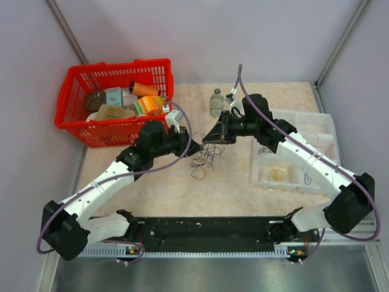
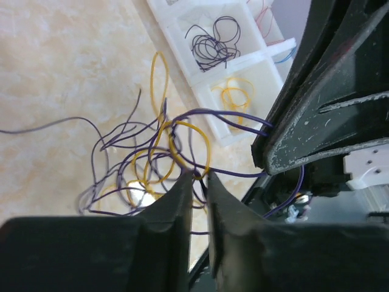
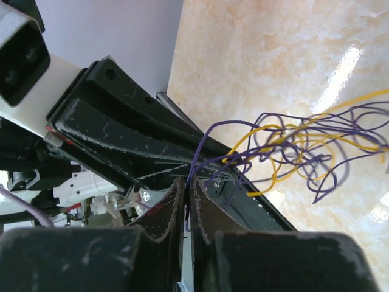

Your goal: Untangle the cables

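The cables (image 2: 173,149) are dark purple and yellow, the table (image 1: 152,194) beige marble-patterned, the basket (image 1: 109,132) red.

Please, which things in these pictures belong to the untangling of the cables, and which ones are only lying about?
For the job: the cables in a tangle hanging above the table; the white tray, holding separate coils; the right gripper, shut on purple cables; the left gripper at the tangle.
Lying about: the filled red basket; the small bottle.

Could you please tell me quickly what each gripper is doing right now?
Left gripper: nearly closed around cables; grip cannot be told.
Right gripper: closed on the cables.
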`<state>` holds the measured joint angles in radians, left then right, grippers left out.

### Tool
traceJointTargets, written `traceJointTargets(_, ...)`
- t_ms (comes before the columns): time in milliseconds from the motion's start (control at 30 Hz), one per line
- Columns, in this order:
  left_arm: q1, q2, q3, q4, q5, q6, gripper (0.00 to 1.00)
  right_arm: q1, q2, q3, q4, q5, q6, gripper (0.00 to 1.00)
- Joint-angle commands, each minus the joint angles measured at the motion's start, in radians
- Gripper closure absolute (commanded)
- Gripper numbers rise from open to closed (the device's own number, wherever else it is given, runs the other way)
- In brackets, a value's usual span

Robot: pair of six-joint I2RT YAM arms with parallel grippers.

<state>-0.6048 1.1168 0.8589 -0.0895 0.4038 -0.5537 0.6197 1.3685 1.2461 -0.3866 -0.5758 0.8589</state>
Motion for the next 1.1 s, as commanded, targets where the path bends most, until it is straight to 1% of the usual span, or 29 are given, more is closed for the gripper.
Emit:
traceJointTargets(0, -0.003, 0.023, 0.086, -0.01, -0.042, 0.026, 0.99, 0.0, -0.011, 0.056, 0.051, -0.036, 0.003, 0.93)
traceJointTargets(67, -0.004, 0.011, 0.092, -0.038, -0.091, 0.043, 1.0, 0.0, -0.019, 0.05, 0.038, -0.026, -0.012, 0.81)
traceJointTargets(133, -0.003, -0.015, 0.077, -0.027, -0.108, 0.055, 1.0, 0.0, -0.029, 0.032, 0.029, -0.006, -0.027, 0.73)
traceJointTargets(167, -0.003, -0.028, 0.069, -0.023, -0.109, 0.055, 1.0, 0.0, -0.032, 0.023, 0.026, -0.001, -0.032, 0.71)
traceJointTargets(200, -0.004, -0.041, 0.062, -0.018, -0.111, 0.055, 1.0, 0.0, -0.034, 0.016, 0.02, 0.002, -0.038, 0.66)
traceJointTargets(267, -0.003, -0.054, 0.052, -0.019, -0.114, 0.048, 1.0, 0.003, -0.036, 0.013, 0.012, 0.008, -0.052, 0.64)
traceJointTargets(433, -0.003, -0.077, 0.043, -0.018, -0.114, 0.025, 1.0, 0.003, -0.02, 0.016, -0.009, 0.046, -0.101, 0.63)
traceJointTargets(567, -0.004, -0.098, 0.058, -0.055, -0.143, 0.038, 1.0, -0.032, -0.032, 0.013, -0.096, 0.164, -0.112, 0.53)
traceJointTargets(633, -0.004, -0.112, 0.058, -0.059, -0.149, 0.044, 1.0, -0.079, -0.035, -0.016, -0.135, 0.18, -0.113, 0.5)
traceJointTargets(667, -0.003, -0.114, 0.058, -0.062, -0.149, 0.044, 1.0, -0.092, -0.034, -0.023, -0.127, 0.147, -0.142, 0.48)
traceJointTargets(700, -0.003, -0.117, 0.06, -0.067, -0.148, 0.043, 1.0, -0.097, -0.025, -0.019, -0.117, 0.119, -0.206, 0.45)
traceJointTargets(767, -0.004, -0.118, 0.061, -0.075, -0.143, 0.038, 1.0, -0.089, 0.006, -0.005, -0.11, 0.021, -0.398, 0.42)
traceJointTargets(800, -0.004, -0.117, 0.061, -0.075, -0.138, 0.034, 1.0, -0.087, 0.007, -0.019, -0.113, 0.014, -0.475, 0.41)
traceJointTargets(900, -0.004, -0.118, 0.063, -0.075, -0.131, 0.029, 1.0, -0.087, 0.02, -0.048, -0.087, 0.06, -0.674, 0.38)
traceJointTargets(933, -0.003, -0.117, 0.065, -0.078, -0.132, 0.029, 1.0, -0.089, 0.033, -0.043, -0.087, 0.089, -0.699, 0.38)
traceJointTargets(1000, -0.004, -0.121, 0.069, -0.087, -0.134, 0.029, 1.0, -0.089, 0.061, -0.028, -0.083, 0.085, -0.748, 0.37)
traceJointTargets(1067, -0.003, -0.126, 0.068, -0.09, -0.134, 0.026, 1.0, -0.087, 0.098, -0.02, -0.061, 0.108, -0.753, 0.37)
